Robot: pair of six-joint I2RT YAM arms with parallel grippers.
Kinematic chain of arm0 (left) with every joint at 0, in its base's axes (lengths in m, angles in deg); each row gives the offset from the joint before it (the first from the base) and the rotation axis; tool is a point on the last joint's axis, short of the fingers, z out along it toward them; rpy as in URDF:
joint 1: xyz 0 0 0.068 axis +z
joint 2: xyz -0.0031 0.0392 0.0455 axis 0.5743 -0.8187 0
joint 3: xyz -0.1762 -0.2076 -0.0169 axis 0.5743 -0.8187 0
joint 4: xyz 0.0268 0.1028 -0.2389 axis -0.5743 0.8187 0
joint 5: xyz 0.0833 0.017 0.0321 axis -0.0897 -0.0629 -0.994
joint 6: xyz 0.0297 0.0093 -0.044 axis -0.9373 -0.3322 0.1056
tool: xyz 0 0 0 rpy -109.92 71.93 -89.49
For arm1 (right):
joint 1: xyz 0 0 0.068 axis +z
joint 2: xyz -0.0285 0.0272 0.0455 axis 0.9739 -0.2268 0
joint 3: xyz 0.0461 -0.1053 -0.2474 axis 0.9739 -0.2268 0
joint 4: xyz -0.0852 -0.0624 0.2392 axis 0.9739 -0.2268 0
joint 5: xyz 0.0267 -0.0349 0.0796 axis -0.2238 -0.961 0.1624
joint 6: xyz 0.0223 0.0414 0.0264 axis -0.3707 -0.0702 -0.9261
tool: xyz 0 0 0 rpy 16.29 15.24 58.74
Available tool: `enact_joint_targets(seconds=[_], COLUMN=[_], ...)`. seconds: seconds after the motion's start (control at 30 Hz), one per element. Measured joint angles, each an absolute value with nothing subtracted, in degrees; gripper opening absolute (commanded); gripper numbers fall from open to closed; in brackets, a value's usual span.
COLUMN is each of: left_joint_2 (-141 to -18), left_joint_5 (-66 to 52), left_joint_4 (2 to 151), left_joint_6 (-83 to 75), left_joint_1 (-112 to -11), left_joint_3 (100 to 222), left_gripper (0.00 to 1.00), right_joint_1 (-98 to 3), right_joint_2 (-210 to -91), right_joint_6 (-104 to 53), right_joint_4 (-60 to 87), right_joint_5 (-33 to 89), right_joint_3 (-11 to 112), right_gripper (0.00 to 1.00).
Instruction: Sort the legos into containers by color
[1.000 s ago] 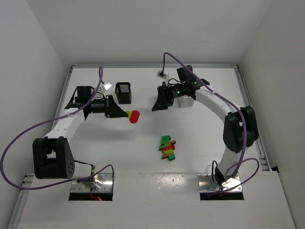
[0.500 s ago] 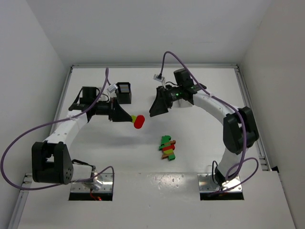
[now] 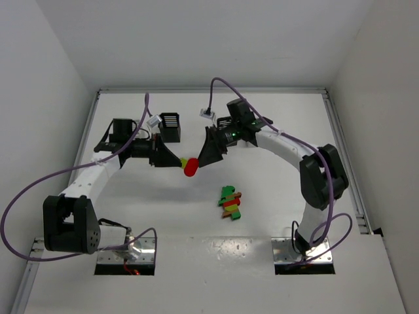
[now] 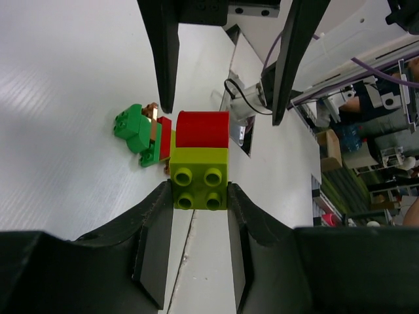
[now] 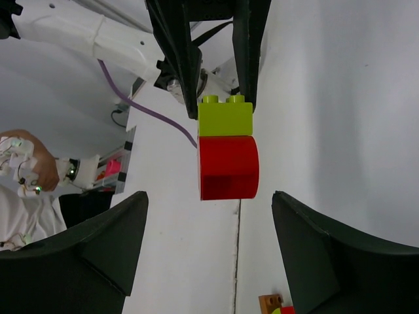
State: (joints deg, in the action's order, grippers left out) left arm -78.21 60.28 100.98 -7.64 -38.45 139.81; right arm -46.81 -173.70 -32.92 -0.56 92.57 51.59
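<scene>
Centre of the overhead view: left gripper (image 3: pixel 178 161), jaws narrowed onto a yellow-green brick (image 4: pixel 200 178) with a red rounded brick (image 3: pixel 190 167) stuck to its far end, both off the table (image 3: pixel 275 216). Right gripper (image 3: pixel 201 159) facing it, jaws wide on either side of the red rounded brick, clear gaps visible in the right wrist view. Lower centre: pile of bricks (image 3: pixel 230 203) on the table, single pieces hard to separate. Upper left: one black bin (image 3: pixel 170 124) in plain sight.
</scene>
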Motion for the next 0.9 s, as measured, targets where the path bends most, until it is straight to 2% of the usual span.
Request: enact_joint_targets(seconds=[0.2,0.3,0.33,0.43,0.47,0.53,0.57,0.67,0.9], left_joint_2=[-78.2,-78.2,-78.1,-78.1,-77.9,-77.6,-77.4,-77.2,-77.0], left_joint_5=[60.2,60.1,60.1,60.6,60.8,60.8,60.6,60.1,59.3], left_joint_4=[101.0,101.0,101.0,101.0,101.0,101.0,101.0,100.9,101.3], left_joint_6=[-7.6,-7.7,-7.6,-7.6,-7.6,-7.8,-7.9,-8.1,-8.9], left_joint_1=[-38.4,-38.4,-38.4,-38.5,-38.5,-38.5,-38.5,-38.5,-35.6], left_joint_3=[139.6,139.3,139.3,139.2,139.1,139.0,139.0,139.0,139.2], left_gripper=[0.01,0.01,0.01,0.01,0.01,0.01,0.0,0.0,0.0], right_joint_1=[-44.6,-43.7,-43.6,-43.1,-43.1,-43.1,-43.1,-43.0,-43.2], right_joint_2=[-175.2,-175.6,-175.6,-175.6,-175.6,-175.6,-175.6,-175.6,-174.2], right_joint_6=[-31.7,-30.4,-30.2,-29.3,-29.1,-29.0,-28.9,-28.5,-20.8], right_joint_4=[-1.7,-2.7,-3.0,-3.3,-3.4,-3.9,-4.0,-4.3,-9.1], right_joint_5=[91.9,91.3,91.1,89.8,89.4,88.6,88.3,88.0,86.1], right_joint_3=[52.4,52.9,53.0,53.5,53.5,53.5,53.5,53.6,52.3], right_gripper=[0.77,0.66,0.55,0.42,0.35,0.28,0.21,0.11,0.04])
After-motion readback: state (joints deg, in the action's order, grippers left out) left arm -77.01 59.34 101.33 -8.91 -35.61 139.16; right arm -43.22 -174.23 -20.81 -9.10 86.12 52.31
